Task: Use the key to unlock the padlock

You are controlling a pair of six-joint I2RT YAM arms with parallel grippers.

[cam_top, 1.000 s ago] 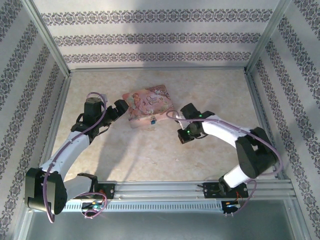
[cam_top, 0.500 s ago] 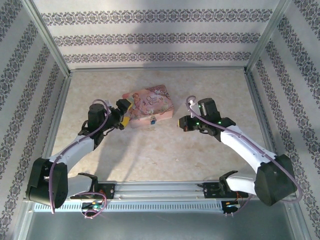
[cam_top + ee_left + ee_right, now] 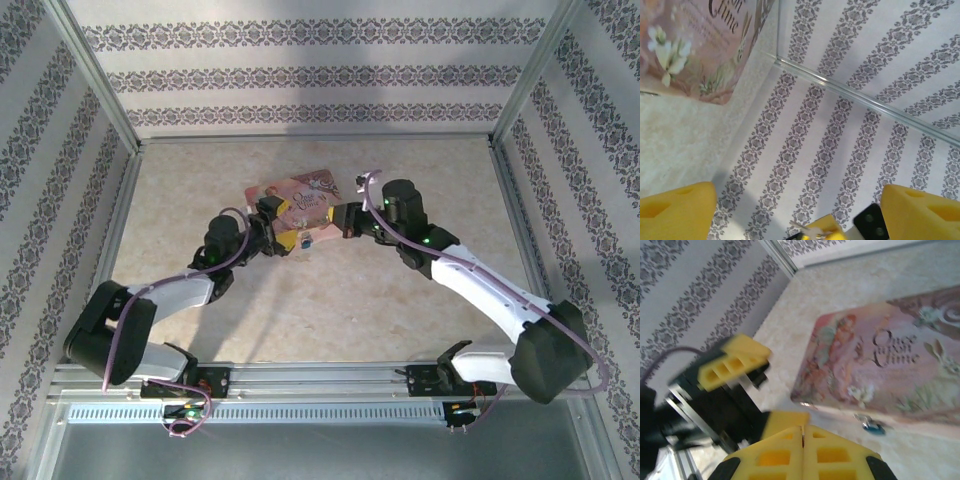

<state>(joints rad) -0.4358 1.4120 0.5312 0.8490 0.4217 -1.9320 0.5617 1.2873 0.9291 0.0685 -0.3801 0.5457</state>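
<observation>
Padlock (image 3: 306, 240) flanked by both arms at the tin's (image 3: 310, 195) near edge.
Top view: padlock at 8 o'clock from the pressed-together right gripper (image 3: 346, 221); the spread left gripper (image 3: 279, 227), at its 9 o'clock, is nearer.

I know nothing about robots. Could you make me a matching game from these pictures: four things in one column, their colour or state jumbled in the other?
Things:
1 tin
2 padlock
3 left pincer
4 right pincer

Colour or state:
A shut
B pink, with pictures
C open wide
D blue, at the tin's edge

Pairs: 1-B; 2-D; 3-C; 4-A
</observation>
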